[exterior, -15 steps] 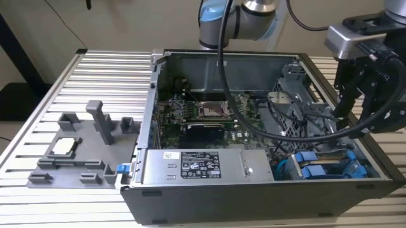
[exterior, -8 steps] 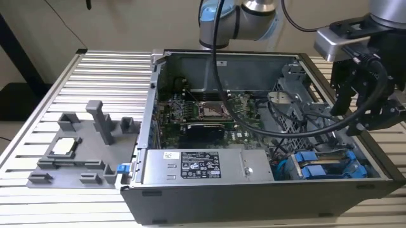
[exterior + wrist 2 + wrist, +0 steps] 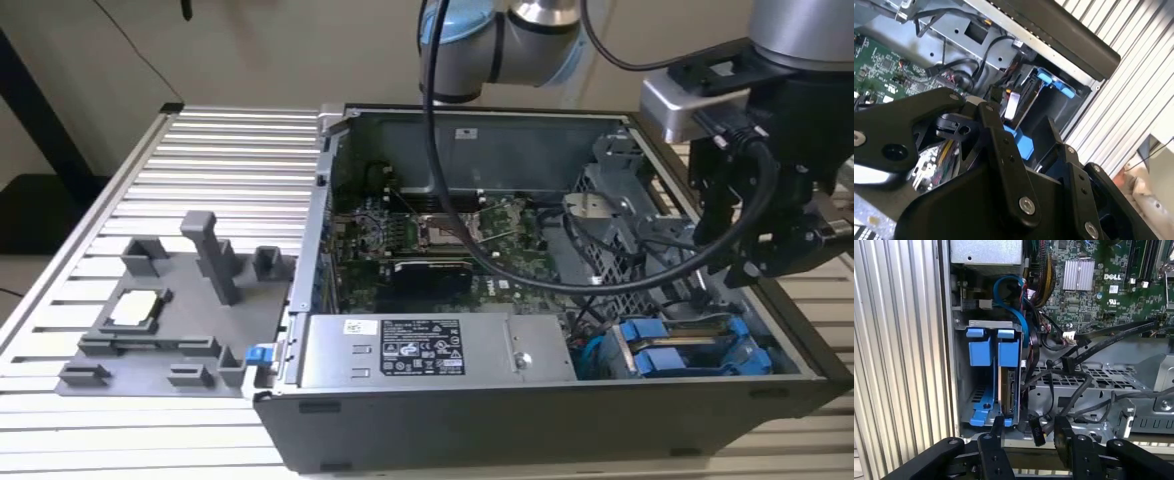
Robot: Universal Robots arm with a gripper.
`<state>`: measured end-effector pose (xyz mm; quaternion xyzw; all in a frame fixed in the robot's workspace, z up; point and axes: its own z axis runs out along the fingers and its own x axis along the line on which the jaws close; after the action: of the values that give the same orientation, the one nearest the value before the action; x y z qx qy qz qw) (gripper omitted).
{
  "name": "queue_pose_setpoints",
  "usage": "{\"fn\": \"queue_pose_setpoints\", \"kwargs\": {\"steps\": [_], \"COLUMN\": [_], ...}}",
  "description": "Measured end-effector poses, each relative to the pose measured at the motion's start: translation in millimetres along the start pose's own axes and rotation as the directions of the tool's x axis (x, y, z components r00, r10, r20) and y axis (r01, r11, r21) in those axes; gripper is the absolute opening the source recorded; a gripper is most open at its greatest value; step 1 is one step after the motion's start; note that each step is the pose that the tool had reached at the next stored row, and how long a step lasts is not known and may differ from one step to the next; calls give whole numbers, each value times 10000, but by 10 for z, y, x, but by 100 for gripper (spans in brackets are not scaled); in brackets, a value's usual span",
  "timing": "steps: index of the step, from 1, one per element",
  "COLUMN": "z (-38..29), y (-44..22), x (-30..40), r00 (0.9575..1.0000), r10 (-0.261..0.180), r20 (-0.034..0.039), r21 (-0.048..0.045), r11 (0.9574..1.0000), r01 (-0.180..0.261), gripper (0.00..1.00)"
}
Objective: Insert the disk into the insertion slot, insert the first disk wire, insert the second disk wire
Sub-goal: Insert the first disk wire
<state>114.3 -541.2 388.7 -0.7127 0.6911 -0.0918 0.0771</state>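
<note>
The disk (image 3: 1008,389), in its bright blue carrier (image 3: 1009,347), sits edge-on in the insertion slot (image 3: 970,390) of the grey drive cage, beside another blue carrier. In the exterior view the disk (image 3: 681,352) lies at the case's near corner on the exterior view's right, with my gripper (image 3: 745,272) above it. In the first wrist view my gripper (image 3: 1029,432) stands open just outside the cage, a loose black wire connector (image 3: 1036,432) hanging between its fingertips, untouched as far as I can see. A second black connector (image 3: 1068,363) lies over the perforated cage. The second wrist view has the blue carrier (image 3: 1022,143) behind my fingers (image 3: 996,117).
A silver power supply box (image 3: 420,350) with a black-and-white label sits beside the cage. The green motherboard (image 3: 441,235) fills the case floor. Black cables (image 3: 1089,385) and a blue cable (image 3: 1016,310) crowd the cage. A grey fixture (image 3: 174,310) stands on the ribbed table at the exterior view's left.
</note>
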Motion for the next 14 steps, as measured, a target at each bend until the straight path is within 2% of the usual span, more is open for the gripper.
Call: {"fn": "queue_pose_setpoints", "kwargs": {"steps": [10, 11, 12, 14], "z": [10, 10, 10, 10], "y": [4, 4, 4, 4], "x": [0, 0, 0, -1], "r00": [10000, 10000, 10000, 10000], "r10": [-35, -35, -35, -35], "r20": [6, 6, 6, 6], "r21": [23, 23, 23, 23], "r11": [10000, 10000, 10000, 10000], "r01": [35, 35, 35, 35], "gripper": [53, 44, 44, 32]}}
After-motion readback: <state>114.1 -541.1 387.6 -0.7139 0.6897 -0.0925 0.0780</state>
